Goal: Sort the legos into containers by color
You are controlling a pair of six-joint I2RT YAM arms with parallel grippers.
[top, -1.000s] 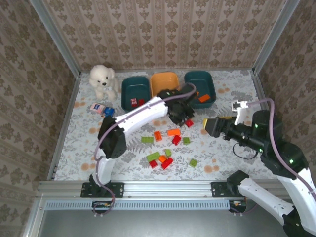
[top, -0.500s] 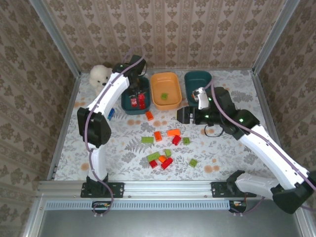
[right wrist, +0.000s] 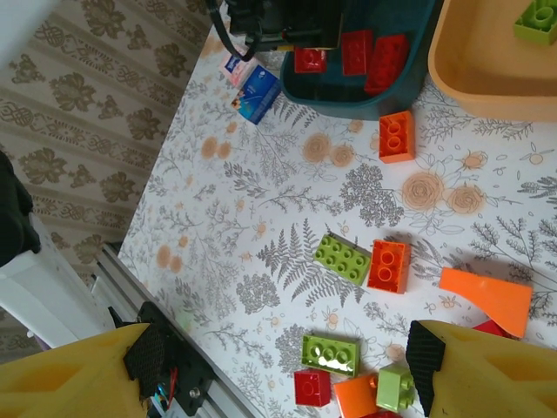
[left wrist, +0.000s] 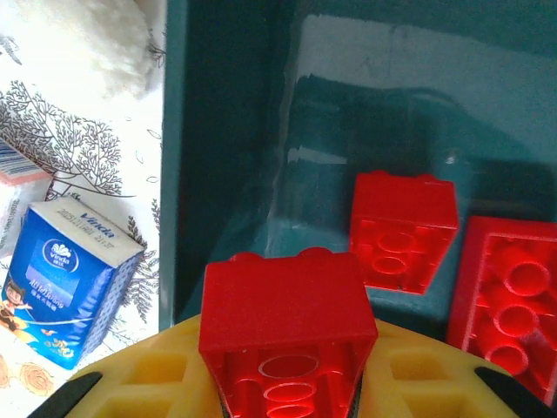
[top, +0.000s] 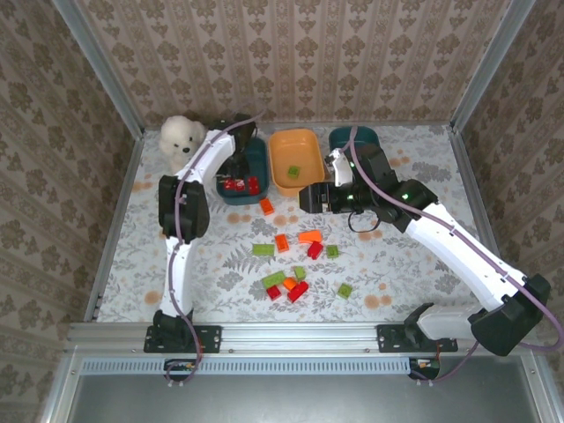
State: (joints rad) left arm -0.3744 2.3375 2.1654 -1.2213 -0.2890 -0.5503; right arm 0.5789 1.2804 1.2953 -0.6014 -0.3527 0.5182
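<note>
My left gripper (top: 234,180) hangs over the left dark teal container (top: 226,155), shut on a red lego (left wrist: 283,318) that sits between its yellow fingers (left wrist: 130,387). Two more red legos (left wrist: 402,231) lie on that container's floor (left wrist: 235,174). The orange container (top: 284,143) holds one green lego (top: 293,172). The right teal container (top: 363,136) is partly hidden by my right arm. My right gripper (top: 310,197) hovers open above the table, nothing between its pads (right wrist: 426,357). Loose red, orange and green legos (top: 298,292) lie scattered mid-table.
A white plush bear (top: 181,136) sits at the back left. A small blue-white box (left wrist: 65,279) lies on the table just left of the left teal container. An orange lego (right wrist: 396,137) rests in front of that container. Metal rails (top: 115,220) border the table.
My left arm swung from mid-table to the left teal container, carrying the red lego. My right arm swept left from the right side to just in front of the orange container.
</note>
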